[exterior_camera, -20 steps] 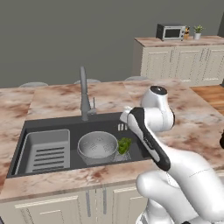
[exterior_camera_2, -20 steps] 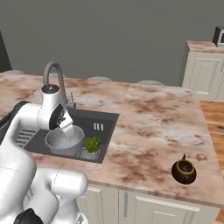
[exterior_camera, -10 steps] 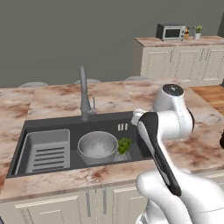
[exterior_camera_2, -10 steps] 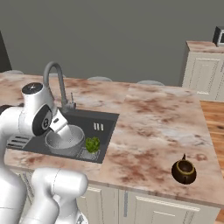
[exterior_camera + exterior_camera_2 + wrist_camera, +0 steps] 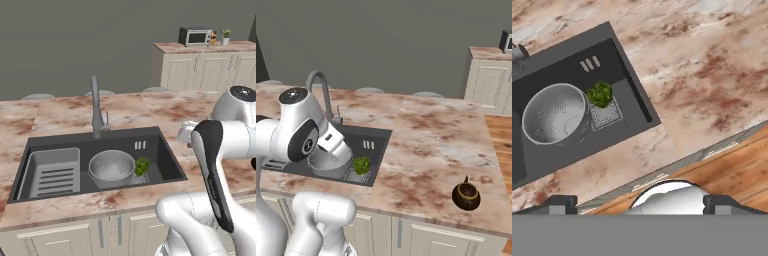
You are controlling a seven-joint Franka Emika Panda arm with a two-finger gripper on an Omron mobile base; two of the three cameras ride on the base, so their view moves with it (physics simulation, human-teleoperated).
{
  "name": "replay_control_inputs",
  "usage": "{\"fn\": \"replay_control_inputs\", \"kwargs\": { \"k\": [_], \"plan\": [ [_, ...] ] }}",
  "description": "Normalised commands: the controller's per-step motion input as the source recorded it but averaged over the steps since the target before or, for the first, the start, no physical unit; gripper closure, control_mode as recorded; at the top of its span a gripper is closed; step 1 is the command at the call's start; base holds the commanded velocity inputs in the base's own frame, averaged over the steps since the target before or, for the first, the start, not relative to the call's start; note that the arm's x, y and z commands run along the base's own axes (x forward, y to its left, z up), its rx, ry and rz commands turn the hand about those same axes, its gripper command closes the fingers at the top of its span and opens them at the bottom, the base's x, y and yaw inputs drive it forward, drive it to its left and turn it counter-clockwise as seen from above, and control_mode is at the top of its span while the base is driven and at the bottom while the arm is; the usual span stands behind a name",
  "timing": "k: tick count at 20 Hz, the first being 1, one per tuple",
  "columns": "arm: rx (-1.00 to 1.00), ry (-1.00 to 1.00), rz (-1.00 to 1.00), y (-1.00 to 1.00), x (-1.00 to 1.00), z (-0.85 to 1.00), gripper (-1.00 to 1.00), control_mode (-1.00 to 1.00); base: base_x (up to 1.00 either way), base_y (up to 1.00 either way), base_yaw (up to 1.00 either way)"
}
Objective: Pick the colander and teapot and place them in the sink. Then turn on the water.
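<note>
Fingers (image 5: 640, 202) were spread wide with nothing between them, tips at the bottom of the hand view, well apart. The hand hung above the near worktop edge, looking down on worktop and floor.

Teapot (image 5: 465, 195) sat upright on the worktop (image 5: 436, 145), near the front edge at the right, well away from the sink and untouched. Dark brown, gold rim.

Colander (image 5: 111, 166) was in the sink (image 5: 155, 145), upright, about mid-basin. In the hand view it (image 5: 556, 114) lay open side up with the perforations showing. Green leafy bunch (image 5: 142, 166) was just right of it, touching or nearly so; I couldn't tell which. The bunch (image 5: 600, 94) rested at the edge of a small square drain grate (image 5: 607, 115). Ribbed grey tray (image 5: 54, 172) filled the left part of the basin, beside the colander.

Tap (image 5: 96, 109) stood at the far rim of the sink, behind the colander, spout arching over the basin in the right base view (image 5: 320, 87). No stream visible from it.

Far right: cabinets (image 5: 205, 70) with a microwave (image 5: 195, 36) and a small potted plant (image 5: 226, 35) on top.
</note>
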Motion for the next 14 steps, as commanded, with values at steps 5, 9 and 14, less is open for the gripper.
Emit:
{"fn": "replay_control_inputs", "kwargs": {
  "k": [5,9,14],
  "plan": [
    [-0.02,0.0,0.11,-0.7,-0.78,0.16,-1.0,-1.0,0.0,0.0,0.0],
    [-0.08,0.0,0.09,-0.61,-0.79,0.01,-1.0,-1.0,0.0,0.0,0.0],
    [-0.11,0.0,0.05,-0.45,-0.66,0.07,-1.0,-1.0,0.0,0.0,0.0]
  ]
}}
